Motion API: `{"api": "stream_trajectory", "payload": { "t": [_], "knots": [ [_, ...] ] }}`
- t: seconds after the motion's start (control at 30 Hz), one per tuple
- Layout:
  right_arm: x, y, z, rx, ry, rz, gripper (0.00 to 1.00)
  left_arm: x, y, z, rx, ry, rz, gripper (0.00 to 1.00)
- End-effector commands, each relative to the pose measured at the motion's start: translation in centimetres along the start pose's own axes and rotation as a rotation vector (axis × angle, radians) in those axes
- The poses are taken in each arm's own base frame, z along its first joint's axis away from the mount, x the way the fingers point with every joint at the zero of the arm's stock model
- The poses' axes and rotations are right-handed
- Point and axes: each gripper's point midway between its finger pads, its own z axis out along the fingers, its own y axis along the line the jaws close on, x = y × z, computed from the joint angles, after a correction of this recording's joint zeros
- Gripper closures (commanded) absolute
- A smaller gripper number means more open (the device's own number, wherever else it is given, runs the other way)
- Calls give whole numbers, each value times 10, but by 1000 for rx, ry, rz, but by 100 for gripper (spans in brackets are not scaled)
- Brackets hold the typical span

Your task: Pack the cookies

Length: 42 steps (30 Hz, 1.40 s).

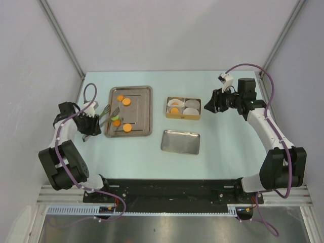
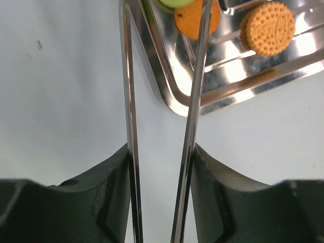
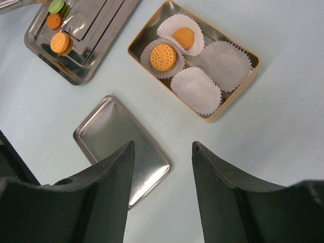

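Observation:
Several orange cookies (image 1: 126,102) and a light green one (image 1: 116,118) lie on the big steel tray (image 1: 144,109). My left gripper (image 2: 161,152) is shut on metal tongs (image 2: 195,101), whose two arms reach over the tray corner towards a green cookie (image 2: 174,2) and an orange cookie (image 2: 190,23); the tong tips run out of the frame. Another orange cookie (image 2: 268,28) lies to their right. The gold box (image 3: 253,55) holds two orange cookies (image 3: 163,57) in paper liners and two empty liners (image 3: 225,63). My right gripper (image 3: 163,147) hangs open and empty near the box.
A flat steel lid (image 1: 180,142) lies in front of the box, seen below the right gripper as the lid (image 3: 119,136). Grey walls with slanted metal posts close off the table at the back and both sides.

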Motion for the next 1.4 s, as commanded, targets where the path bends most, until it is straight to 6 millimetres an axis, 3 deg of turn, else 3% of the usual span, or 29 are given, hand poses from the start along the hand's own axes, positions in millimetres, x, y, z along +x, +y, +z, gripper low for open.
{"api": "stream_trajectory", "payload": {
  "t": [0.0, 0.27, 0.93, 1.37],
  "knots": [
    [-2, -1, 1, -10, -8, -20, 46, 7, -14, -15, 49, -25, 73, 50],
    [-3, -1, 0, -7, -9, -21, 46, 17, -17, -19, 65, -4, 49, 50],
    [-1, -1, 1, -13, -5, -20, 46, 16, 0, -8, 73, 19, -30, 49],
    [-1, -1, 2, -10, -3, -22, 47, 21, -3, -5, 94, 25, -41, 51]
  ]
}}
